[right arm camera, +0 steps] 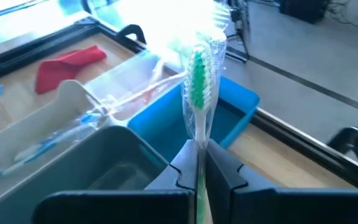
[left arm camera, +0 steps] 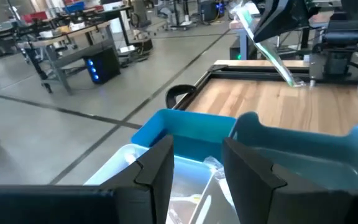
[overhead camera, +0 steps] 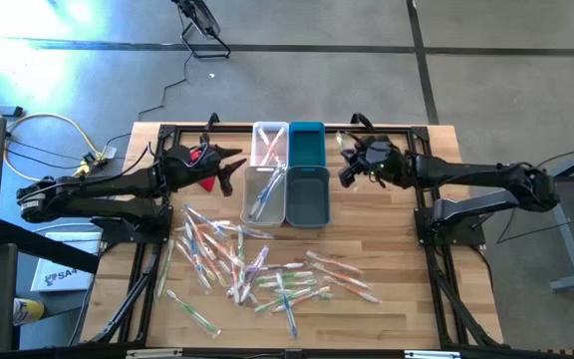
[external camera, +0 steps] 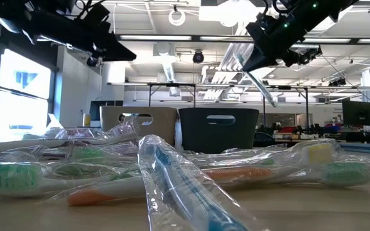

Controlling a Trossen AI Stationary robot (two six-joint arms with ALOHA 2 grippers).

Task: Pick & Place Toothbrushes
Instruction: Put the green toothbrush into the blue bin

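Toothbrushes (overhead camera: 252, 267) in clear wrappers lie scattered in a loose pile across the front half of the wooden table (overhead camera: 397, 259), with pink, orange, green and blue handles mixed together. From table height, the nearest ones fill the foreground, a blue-handled one crossing over an orange-handled one.

Four small bins stand in a block at the back middle of the table: a white bin (overhead camera: 270, 143) and a bright blue bin (overhead camera: 306, 142) behind, a clear-grey bin (overhead camera: 264, 194) and a dark teal bin (overhead camera: 307, 195) in front. A few wrapped brushes already lie in the clear-grey bin, and at least one in the white bin.

The right gripper (right arm camera: 199, 163) hangs in the air just right of the blue bin, its fingers pressed together on the handle of a green toothbrush (right arm camera: 197, 84), which sticks out past the fingertips in its wrapper, its bristle end beside the blue bin.

The left gripper (left arm camera: 194, 165) hovers just left of the bins, near the clear-grey one, with its fingers apart and nothing between them. A red cloth (overhead camera: 205, 168) lies on the table under that arm.
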